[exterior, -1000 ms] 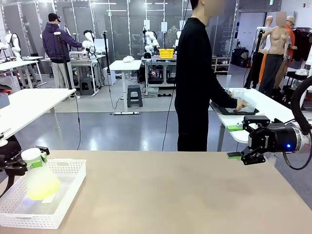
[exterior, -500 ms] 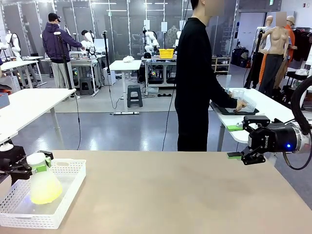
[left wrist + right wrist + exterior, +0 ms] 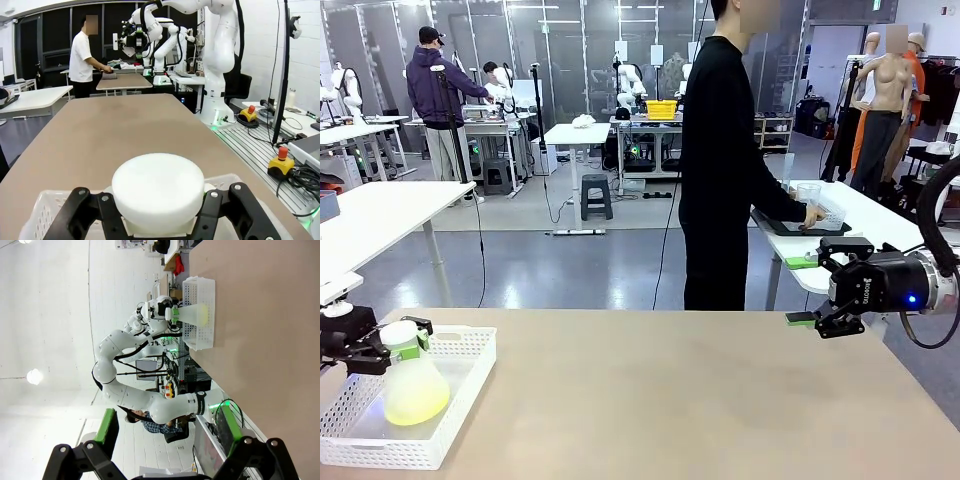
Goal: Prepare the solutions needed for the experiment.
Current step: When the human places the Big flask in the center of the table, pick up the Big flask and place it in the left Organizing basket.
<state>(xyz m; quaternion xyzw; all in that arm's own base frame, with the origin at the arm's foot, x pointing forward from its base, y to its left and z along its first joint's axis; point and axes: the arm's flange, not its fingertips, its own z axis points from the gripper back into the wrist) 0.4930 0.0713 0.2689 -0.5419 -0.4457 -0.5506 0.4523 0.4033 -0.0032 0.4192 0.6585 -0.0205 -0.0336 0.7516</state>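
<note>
1. The left gripper (image 3: 382, 345) is clamped around the neck of a frosted conical flask (image 3: 412, 385), just under its white cap (image 3: 157, 187); from the left wrist view the fingers pinch in tight on either side of that cap.
2. The flask sits inside, or just above, the white basket (image 3: 460, 400) at the table's near left corner (I cannot tell whether its base touches the basket floor). It stands roughly upright.
3. The solutions (image 3: 415, 405) are a small pool of pale yellow-green liquid in the bottom of that flask, so they are in the basket too, over its middle.
4. The right gripper (image 3: 820, 300) hangs well away from the basket, off the table's far right edge, its green-padded fingers spread wide with nothing between them.
5. The person (image 3: 725, 160) stands beyond the table, far from the basket, a hand on a tray at another bench.
6. My reading: the job is at an early stage. One flask is in hand, nothing is set out on the open tabletop (image 3: 670, 400), and any pouring or mixing seems yet to come.
</note>
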